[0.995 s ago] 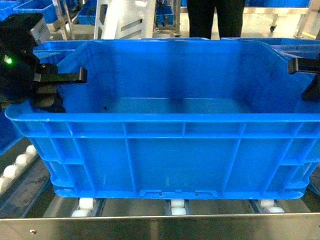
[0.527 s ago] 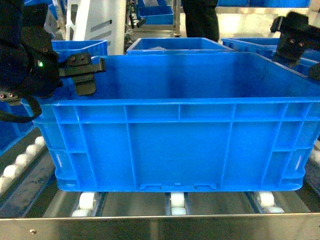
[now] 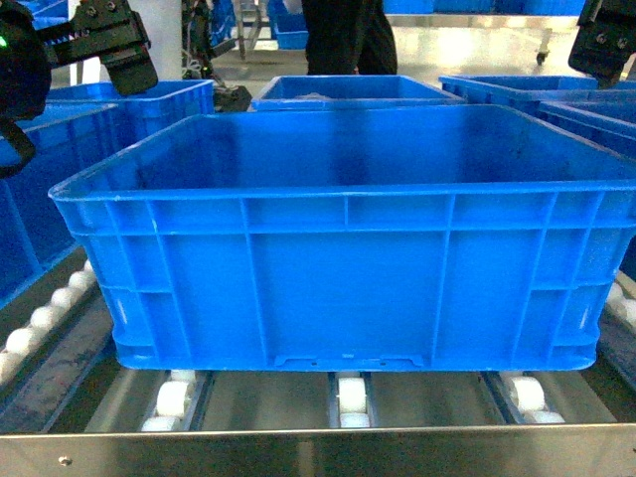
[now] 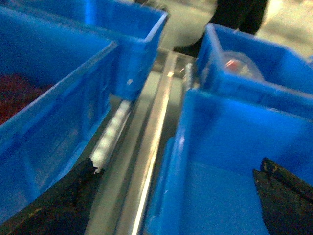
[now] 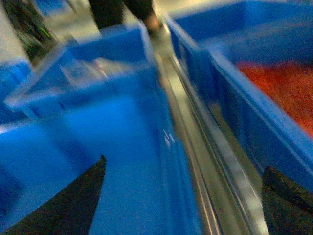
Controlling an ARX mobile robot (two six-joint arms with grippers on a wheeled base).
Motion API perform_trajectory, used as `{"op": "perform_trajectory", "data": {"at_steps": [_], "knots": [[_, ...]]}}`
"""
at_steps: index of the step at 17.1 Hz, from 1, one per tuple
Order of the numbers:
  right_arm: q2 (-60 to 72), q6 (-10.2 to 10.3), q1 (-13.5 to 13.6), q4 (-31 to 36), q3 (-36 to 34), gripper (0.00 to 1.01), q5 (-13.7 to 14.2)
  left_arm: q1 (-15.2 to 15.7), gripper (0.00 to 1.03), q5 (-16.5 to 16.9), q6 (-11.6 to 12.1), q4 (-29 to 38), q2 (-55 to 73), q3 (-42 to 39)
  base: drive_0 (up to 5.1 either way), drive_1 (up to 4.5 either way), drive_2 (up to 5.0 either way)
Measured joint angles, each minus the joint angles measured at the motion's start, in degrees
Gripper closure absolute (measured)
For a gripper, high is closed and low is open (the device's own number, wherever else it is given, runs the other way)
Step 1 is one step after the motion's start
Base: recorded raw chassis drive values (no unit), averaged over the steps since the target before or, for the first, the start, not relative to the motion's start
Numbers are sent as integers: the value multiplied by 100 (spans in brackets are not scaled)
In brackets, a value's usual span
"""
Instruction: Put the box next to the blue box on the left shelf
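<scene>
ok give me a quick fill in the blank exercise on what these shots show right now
1. The box is sitting on white ____ of the shelf in front.
2. The colour of the box is ____.
3. The left gripper is raised ____ the box's rim, not touching it.
4. The inside of the box is ____.

Missing words: rollers; blue; above; empty

Glossy ribbed plastic box (image 3: 343,258), brushed steel shelf rail (image 3: 318,452) — smooth white rollers (image 3: 350,397), seemingly plastic
</scene>
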Motion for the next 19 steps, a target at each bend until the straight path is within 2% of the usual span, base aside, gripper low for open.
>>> {"op": "perform_trajectory", "data": {"at_steps": [1,2,3,5,6,7,8,9,10,11,12,13,15,17,19], "knots": [[-57,-391,-61,1014,-420,16,-343,48,16,407,323,962,2,-356,0,0,0],[-188,-767,-72,1617,-861,23,-404,66,23,627,684,1491,-118,-743,0,0,0],[-466,-1180,-138,2354,-1585,36,-509,153,36,785,1099,2072,-402,-1416,0,0,0],[-951,-1462,-262,2931,-2339,56,-562,341,56,876,1399,2487,-960,-2151,0,0,0],[-1193,-1515,-302,3034,-2621,66,-605,417,65,909,1462,2583,-1207,-2433,0,0,0],[-1613,-1569,-334,3134,-3211,86,-671,468,85,1038,1534,2645,-1635,-3021,0,0,0],[-1764,-1591,-372,3143,-3453,95,-730,496,95,1102,1539,2645,-1794,-3261,0,0,0],[-2000,-1626,-415,3145,-3753,99,-780,555,101,1150,1539,2640,-2044,-3545,0,0,0],[-2321,-1635,-680,3147,-4028,100,-1029,623,101,1187,1539,2627,-2393,-3818,0,0,0],[-2564,-1633,-752,3132,-4207,100,-1016,686,101,1215,1539,2577,-2682,-4026,0,0,0],[-2754,-1633,-763,3080,-4352,100,-1032,758,101,1325,1541,2527,-2826,-4138,0,0,0],[-2957,-1635,-758,2994,-4518,100,-1062,949,101,1582,1550,2415,-3053,-4310,0,0,0],[-3322,-1633,-732,2839,-4754,100,-1067,1060,101,1563,1550,2243,-3449,-4538,0,0,0],[-3727,-1633,-732,2656,-4935,100,-1069,1025,101,1615,1554,2577,-3560,-4800,0,0,0],[-4089,-1633,-732,2461,-5099,100,-1067,1025,101,1611,1556,2188,-3864,-5062,0,0,0]]}}
